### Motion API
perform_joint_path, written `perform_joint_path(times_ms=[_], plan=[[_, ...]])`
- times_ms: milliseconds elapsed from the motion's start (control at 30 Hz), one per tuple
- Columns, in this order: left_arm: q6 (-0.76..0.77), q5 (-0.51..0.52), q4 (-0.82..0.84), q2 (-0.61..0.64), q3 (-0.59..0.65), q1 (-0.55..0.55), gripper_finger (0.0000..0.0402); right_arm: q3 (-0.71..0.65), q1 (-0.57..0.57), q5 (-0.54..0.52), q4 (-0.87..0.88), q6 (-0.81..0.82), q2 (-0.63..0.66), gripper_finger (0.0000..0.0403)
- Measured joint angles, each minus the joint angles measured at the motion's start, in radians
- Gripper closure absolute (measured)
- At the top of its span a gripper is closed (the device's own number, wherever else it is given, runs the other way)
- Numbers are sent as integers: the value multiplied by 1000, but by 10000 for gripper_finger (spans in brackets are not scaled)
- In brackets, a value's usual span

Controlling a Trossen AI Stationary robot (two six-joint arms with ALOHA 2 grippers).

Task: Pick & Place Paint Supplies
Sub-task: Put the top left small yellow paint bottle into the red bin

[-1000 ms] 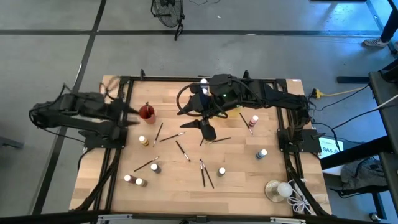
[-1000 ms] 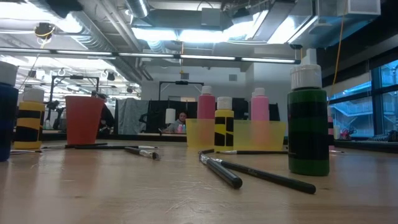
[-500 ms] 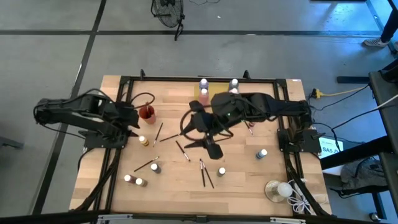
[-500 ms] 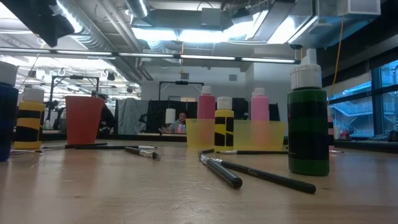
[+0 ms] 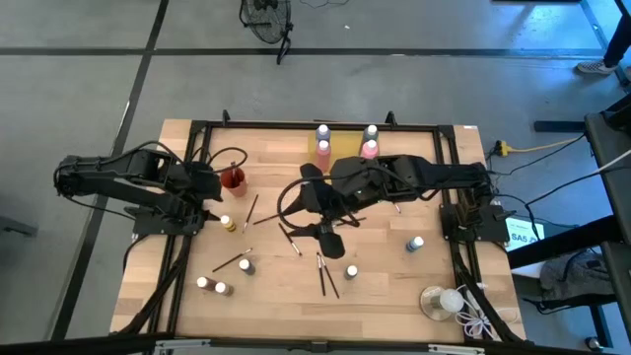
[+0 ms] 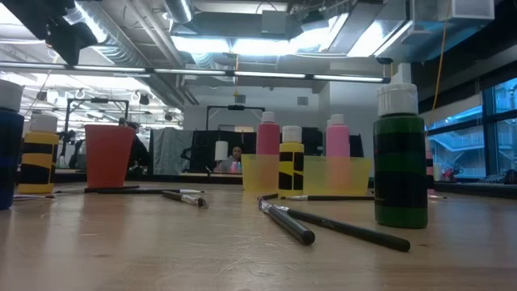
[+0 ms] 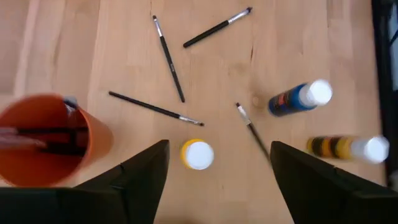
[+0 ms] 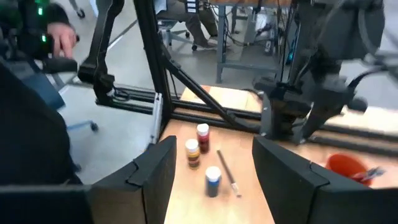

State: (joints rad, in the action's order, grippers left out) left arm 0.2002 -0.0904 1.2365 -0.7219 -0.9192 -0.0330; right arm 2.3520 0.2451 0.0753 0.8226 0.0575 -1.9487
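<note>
Left gripper [image 7: 214, 180] hangs open, empty, above the yellow bottle [image 7: 198, 154] beside the orange cup [image 7: 46, 140]; it likely needs a centred, straight descent, while right gripper [image 8: 211, 163], also open and empty, hovers mid-table.

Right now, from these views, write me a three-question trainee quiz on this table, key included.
1. True or false: the left gripper hangs open above a yellow bottle.
2. What holds brushes already? A) orange cup B) clear dish C) yellow tray
3. Fill in: the right gripper is open and holds ____.

Key: 1 true; 2 A; 3 nothing
</note>
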Motion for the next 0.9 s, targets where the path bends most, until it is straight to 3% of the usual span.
perform_joint_path(times_ms=[67, 300, 533, 900], plan=[[59, -6, -1, 0, 0, 0, 125, 0, 0, 3, 0, 62, -6, 190], [26, 7, 48, -3, 57, 0, 130, 0, 10, -5, -31, 139, -10, 190], [31, 7, -15, -3, 190, 0, 130, 0, 47, -21, -48, 145, -10, 190], [22, 10, -75, -4, 248, 0, 130, 0, 60, -24, -60, 146, -19, 190]])
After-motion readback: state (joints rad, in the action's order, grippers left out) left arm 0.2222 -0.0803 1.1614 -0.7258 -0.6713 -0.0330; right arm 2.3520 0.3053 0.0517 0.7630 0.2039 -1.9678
